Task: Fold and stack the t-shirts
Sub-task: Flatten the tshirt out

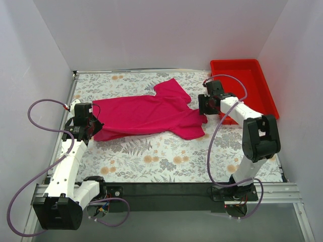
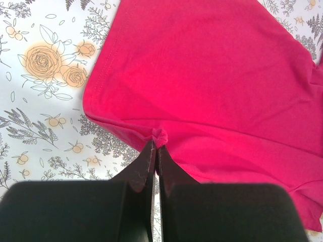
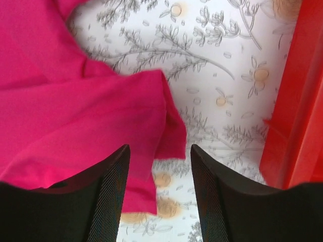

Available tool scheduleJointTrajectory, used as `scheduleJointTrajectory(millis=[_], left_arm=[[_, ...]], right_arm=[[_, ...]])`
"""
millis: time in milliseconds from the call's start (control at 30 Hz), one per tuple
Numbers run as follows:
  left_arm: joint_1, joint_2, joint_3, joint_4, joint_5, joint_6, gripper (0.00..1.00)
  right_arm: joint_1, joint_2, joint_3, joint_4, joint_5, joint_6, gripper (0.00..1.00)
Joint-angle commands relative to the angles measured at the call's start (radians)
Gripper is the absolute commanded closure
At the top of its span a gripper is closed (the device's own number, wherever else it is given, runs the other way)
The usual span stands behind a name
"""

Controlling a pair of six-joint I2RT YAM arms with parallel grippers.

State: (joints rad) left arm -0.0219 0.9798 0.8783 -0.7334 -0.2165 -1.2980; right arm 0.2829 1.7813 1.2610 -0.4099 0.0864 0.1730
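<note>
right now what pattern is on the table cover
White table cover: grey ferns, pale orange roses. Best in left wrist view.

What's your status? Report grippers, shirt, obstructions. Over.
Left gripper shut on t-shirt hem. Right gripper open over opposite edge, holding nothing. Shirt spread out, near side doubled over. Red bin close beside right gripper.

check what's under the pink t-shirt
The floral table cover shows all around the t-shirt and seems to continue beneath it. Anything else under there is hidden by the fabric.
</note>
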Motion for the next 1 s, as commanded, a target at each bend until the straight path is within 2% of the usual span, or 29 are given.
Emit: scheduleJointTrajectory(millis=[0,233,667,867,967], left_arm=[[-0.004,-0.012,0.024,-0.006,-0.009,0.006,1.0],[-0.004,-0.007,0.03,-0.001,-0.007,0.006,1.0],[-0.004,-0.01,0.022,0.002,0.003,0.008,1.0],[-0.004,-0.007,0.025,0.005,0.006,0.008,1.0],[-0.004,-0.006,0.024,0.008,0.006,0.008,1.0]], right_arm=[[0.002,-0.14,-0.07,-0.033,-0.031,0.025,0.5],[0.002,-0.184,-0.184,-0.096,-0.048,0.068,0.51],[0.004,-0.079,-0.216,-0.06,-0.169,0.098,0.57],[0.004,-0.059,-0.244,-0.052,-0.183,0.105,0.61],[0.009,-0.057,-0.259,-0.05,-0.194,0.111,0.67]])
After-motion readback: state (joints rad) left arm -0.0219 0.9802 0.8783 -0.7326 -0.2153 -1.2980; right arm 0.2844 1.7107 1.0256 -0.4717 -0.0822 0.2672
